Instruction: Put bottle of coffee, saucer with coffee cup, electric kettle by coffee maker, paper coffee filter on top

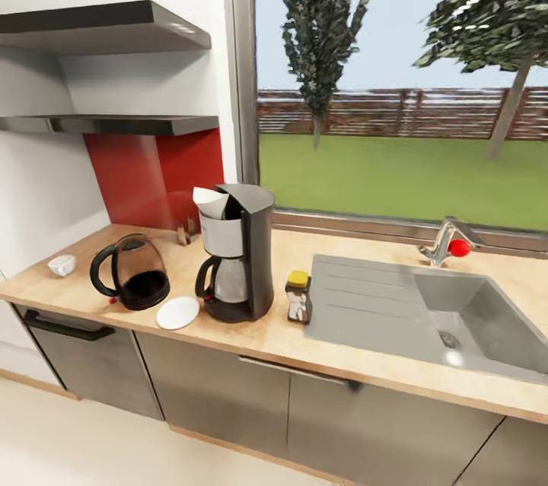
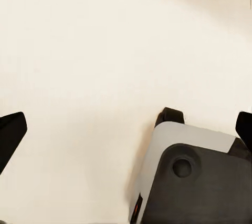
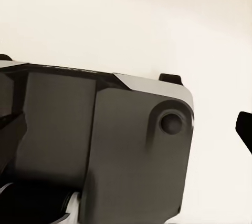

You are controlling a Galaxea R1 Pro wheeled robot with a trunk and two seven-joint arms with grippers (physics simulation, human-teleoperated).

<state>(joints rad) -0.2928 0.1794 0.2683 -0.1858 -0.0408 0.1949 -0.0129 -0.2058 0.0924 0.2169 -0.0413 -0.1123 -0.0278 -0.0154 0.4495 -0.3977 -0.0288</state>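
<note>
Coffee cup [image 1: 62,265] sits alone at counter's far left end, well apart from saucer [image 1: 177,312] beside coffee maker [image 1: 236,250]. Both grippers hang over floor, jaws spread, empty. Left arm likely nearer cup.

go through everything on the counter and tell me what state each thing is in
coffee maker: upright on the counter, carafe in place
paper filter: on top of the coffee maker
coffee jar: upright, lid on, beside the coffee maker
kettle: upright, left of the coffee maker
saucer: flat, bare
cup: upright, away from the saucer
</note>
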